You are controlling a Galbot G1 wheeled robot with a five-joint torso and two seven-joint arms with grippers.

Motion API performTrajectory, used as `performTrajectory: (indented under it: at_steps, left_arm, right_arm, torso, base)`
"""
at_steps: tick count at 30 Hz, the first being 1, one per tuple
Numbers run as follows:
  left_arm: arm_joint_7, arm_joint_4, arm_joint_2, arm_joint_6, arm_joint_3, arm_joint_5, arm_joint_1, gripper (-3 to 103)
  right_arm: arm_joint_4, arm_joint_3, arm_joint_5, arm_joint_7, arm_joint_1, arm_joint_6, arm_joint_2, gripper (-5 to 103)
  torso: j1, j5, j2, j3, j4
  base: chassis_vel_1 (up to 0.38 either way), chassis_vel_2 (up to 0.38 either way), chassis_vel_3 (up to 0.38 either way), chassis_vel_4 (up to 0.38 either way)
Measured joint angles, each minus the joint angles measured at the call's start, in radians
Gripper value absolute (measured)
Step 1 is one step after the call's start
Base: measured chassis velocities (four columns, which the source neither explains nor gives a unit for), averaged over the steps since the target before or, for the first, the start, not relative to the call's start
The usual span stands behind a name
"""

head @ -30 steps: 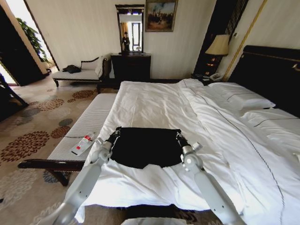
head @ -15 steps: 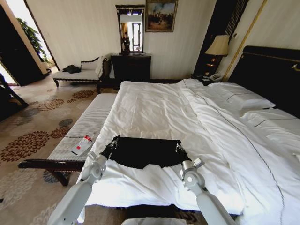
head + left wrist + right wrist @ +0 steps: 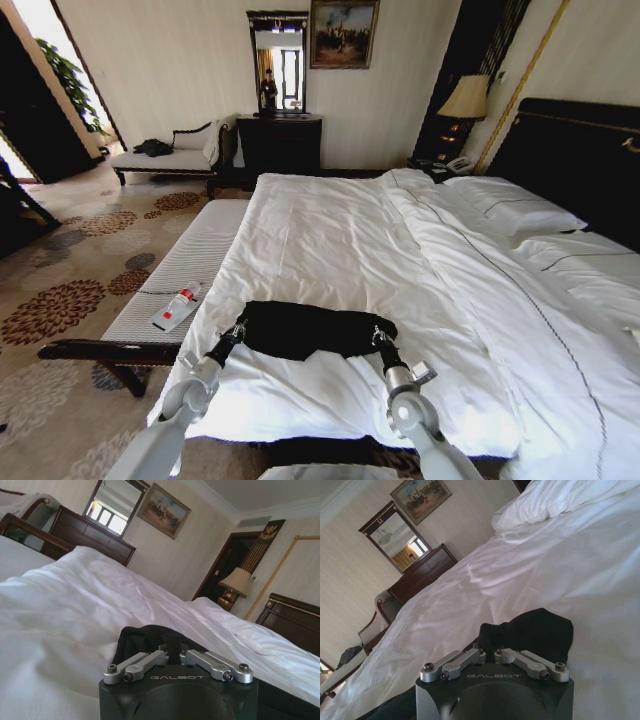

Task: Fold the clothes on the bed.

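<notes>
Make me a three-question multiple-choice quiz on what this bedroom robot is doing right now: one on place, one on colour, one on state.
1. Where does the black T-shirt lie?
A. near the bed's foot edge
B. on the pillows
C. on the bench

2. What colour is the bottle's label?
A. blue
B. red
C. green

3. What are the left end effector and right end effector doing?
A. hanging open
B. each pinching the shirt
C. holding the lamp

Answers: 1 A, dark cloth sits near the robot; 2 B, red shows on the bottle; 3 B, wrist views show cloth between fingers.

I'm in a hotel-style bedroom: a big white bed [image 3: 330, 230] with dark headboard [image 3: 580, 160], lamp [image 3: 466, 98], dresser [image 3: 278, 143], mirror [image 3: 277, 62], painting [image 3: 343, 32], patterned carpet [image 3: 70, 280].
</notes>
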Motion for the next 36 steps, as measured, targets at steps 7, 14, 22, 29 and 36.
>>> performTrajectory:
  at_steps: [7, 14, 22, 29, 36]
  left_arm:
    - [0.022, -0.049, 0.01, -0.05, -0.092, 0.071, 0.036, 20]
    - [0.044, -0.14, 0.033, -0.074, -0.226, 0.074, 0.11, 42]
    - [-0.078, -0.121, -0.006, -0.047, -0.325, 0.018, 0.075, 68]
    - [-0.124, -0.109, -0.018, -0.034, -0.356, 0.015, 0.081, 95]
    - [-0.14, -0.116, -0.035, -0.026, -0.34, 0.036, 0.083, 100]
  right_arm:
    - [0.09, 0.058, -0.019, 0.009, -0.056, 0.001, -0.001, 18]
    - [0.217, 0.116, 0.052, 0.1, -0.12, -0.03, 0.003, 40]
    - [0.167, 0.094, 0.117, 0.197, -0.094, -0.12, 0.025, 66]
    - [0.114, 0.059, 0.167, 0.197, -0.058, -0.134, 0.07, 93]
    - [0.04, 0.061, 0.196, 0.163, -0.01, -0.108, 0.095, 100]
  torso:
    - [0.0, 0.0, 0.0, 0.0, -0.0001]
    - [0.0, -0.0001, 0.0, 0.0, 0.0002]
    - [0.0, 0.0, 0.0, 0.0, -0.0003]
    - [0.0, -0.0002, 0.0, 0.0, 0.0002]
    - [0.0, -0.0001, 0.0, 0.0, -0.0003]
  base:
    - [0.0, 0.0, 0.0, 0.0]
    - [0.0, 0.0, 0.0, 0.0]
    - [0.0, 0.0, 0.0, 0.0]
    - [0.0, 0.0, 0.0, 0.0]
    - [0.0, 0.0, 0.0, 0.0]
